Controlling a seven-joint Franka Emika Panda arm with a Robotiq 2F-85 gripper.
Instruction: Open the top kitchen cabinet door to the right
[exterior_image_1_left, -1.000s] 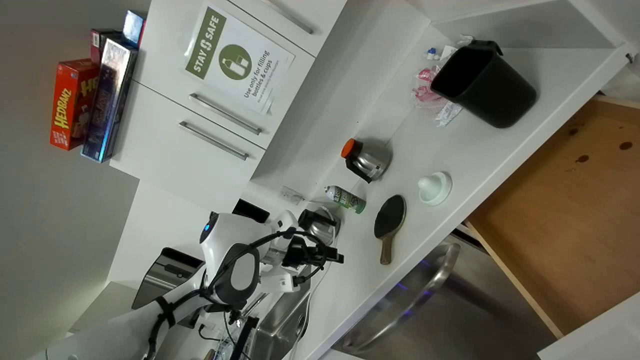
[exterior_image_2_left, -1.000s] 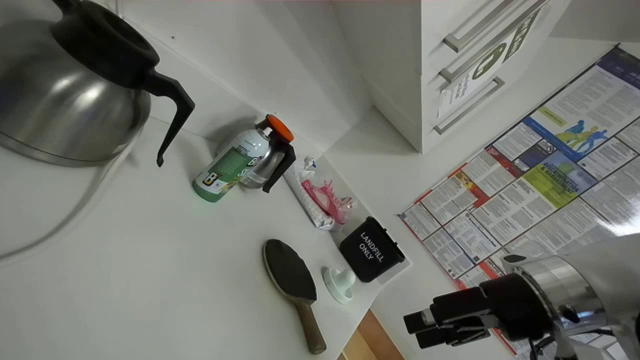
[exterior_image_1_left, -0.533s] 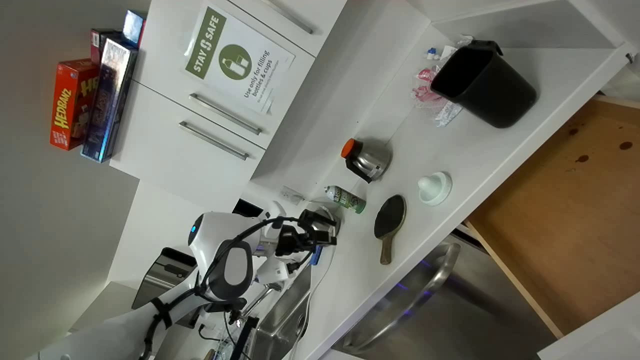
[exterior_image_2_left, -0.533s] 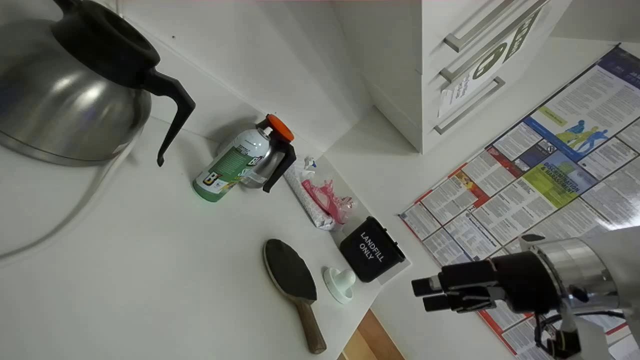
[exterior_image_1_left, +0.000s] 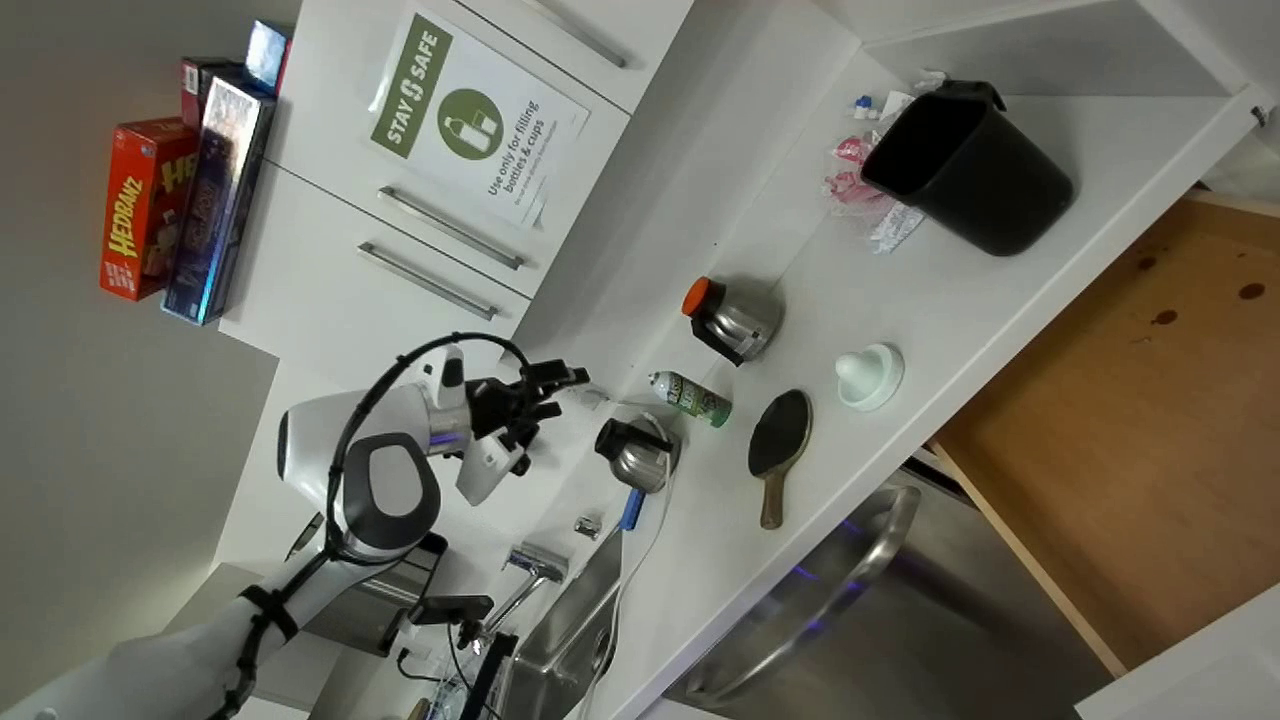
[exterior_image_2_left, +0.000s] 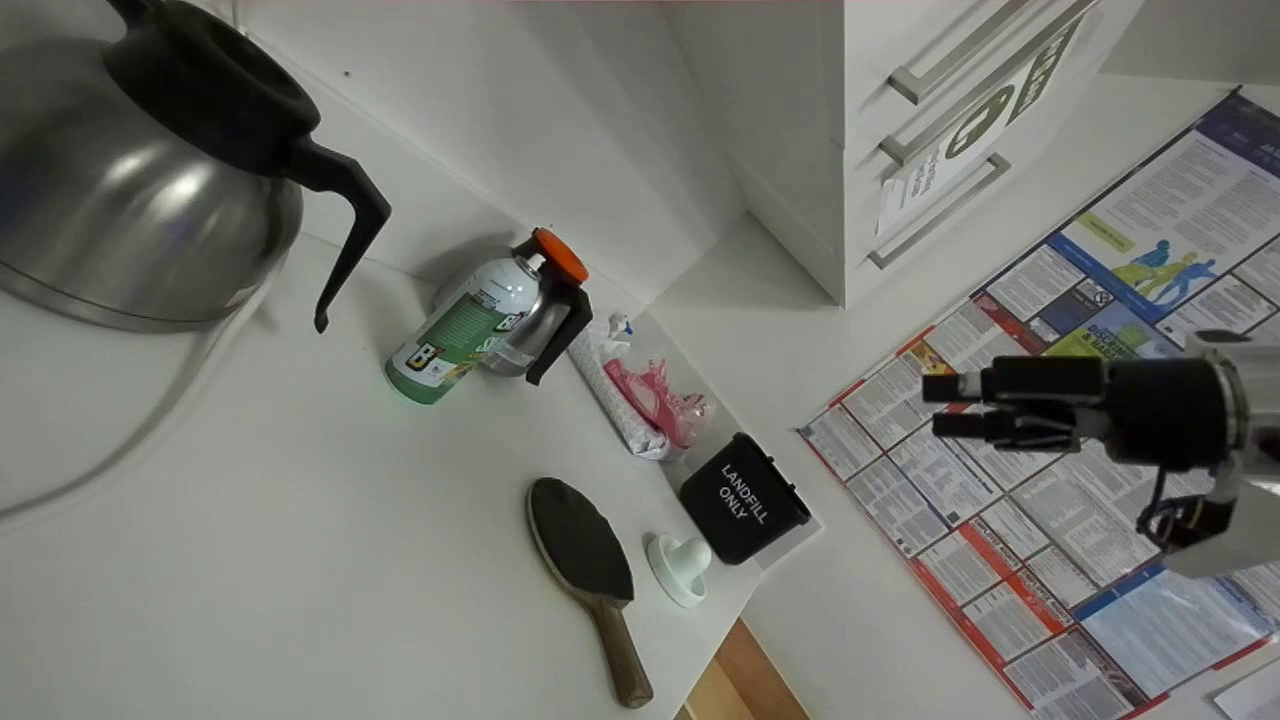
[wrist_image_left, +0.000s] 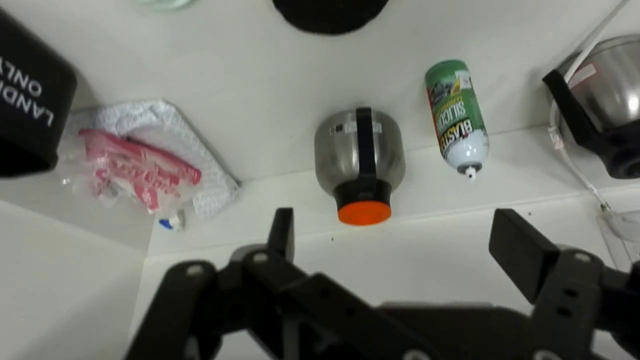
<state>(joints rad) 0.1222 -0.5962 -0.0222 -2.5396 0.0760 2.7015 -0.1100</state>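
The top cabinet door (exterior_image_1_left: 335, 110) is flat and white, with a green-and-white poster (exterior_image_1_left: 470, 125) and a slim silver bar handle (exterior_image_1_left: 450, 229). It is shut; its poster also shows at a steep angle in an exterior view (exterior_image_2_left: 980, 122). Beside it is a plain white door (exterior_image_1_left: 340, 290) with a similar handle (exterior_image_1_left: 428, 282), also shut. My gripper (exterior_image_1_left: 568, 393) is open and empty, apart from the doors, below the cabinet's lower edge in the picture. It also shows in an exterior view (exterior_image_2_left: 932, 406). In the wrist view the open fingers (wrist_image_left: 395, 235) face the counter and backsplash; no cabinet door shows there.
On the counter stand an orange-lidded carafe (exterior_image_1_left: 745, 320), a spray can (exterior_image_1_left: 692, 398), a steel pot (exterior_image_1_left: 640, 460), a dark paddle (exterior_image_1_left: 780, 435) and a black bin (exterior_image_1_left: 970, 170). A drawer (exterior_image_1_left: 1130, 420) is open. Game boxes (exterior_image_1_left: 150, 205) sit atop the cabinet.
The arm and gripper have risen away from the counter toward cabinet height, up and left in one exterior picture, up and right in another. The gripper stays open. The doors have not moved.
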